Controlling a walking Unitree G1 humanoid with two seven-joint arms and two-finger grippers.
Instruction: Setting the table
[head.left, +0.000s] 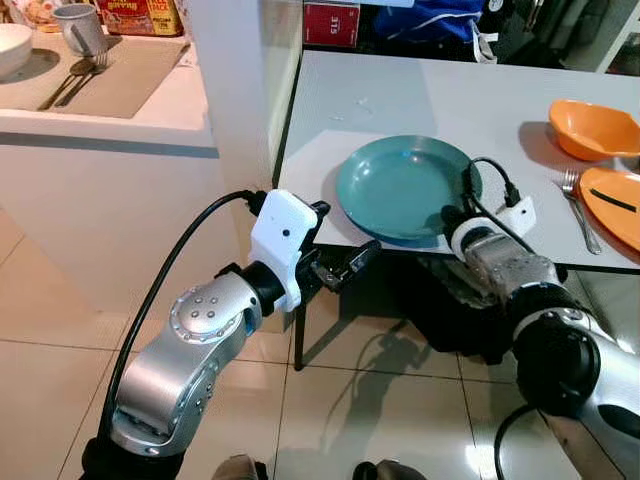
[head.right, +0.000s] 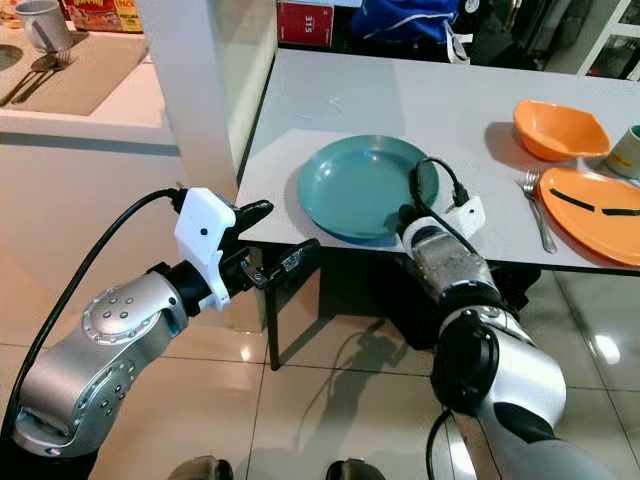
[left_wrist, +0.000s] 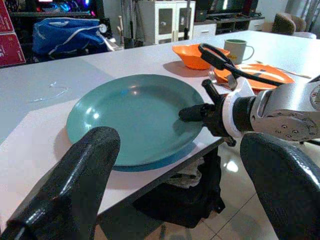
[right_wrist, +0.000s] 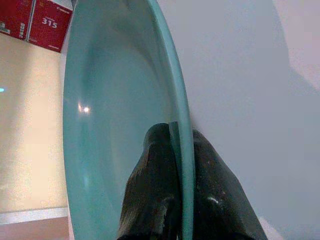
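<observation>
Near the front edge of the white table (head.left: 420, 90), the teal plate (head.left: 400, 185) lies flat; right gripper (right_wrist: 181, 150) pinches its rim, left gripper (head.left: 345, 262) hangs spread in front of the edge. Orange bowl (head.left: 590, 128), orange plate (head.left: 615, 205) and fork (head.left: 578, 205) lie rightward.

The teal plate (head.left: 400, 185) looks glossy plastic on the smooth matt grey table (head.left: 450, 95).

The right gripper (right_wrist: 181, 150) pinches a plate (head.left: 400, 185) rim between closed fingers, arm reaching forward, while the left gripper (head.left: 345, 262) hangs open in front of the table edge.
</observation>
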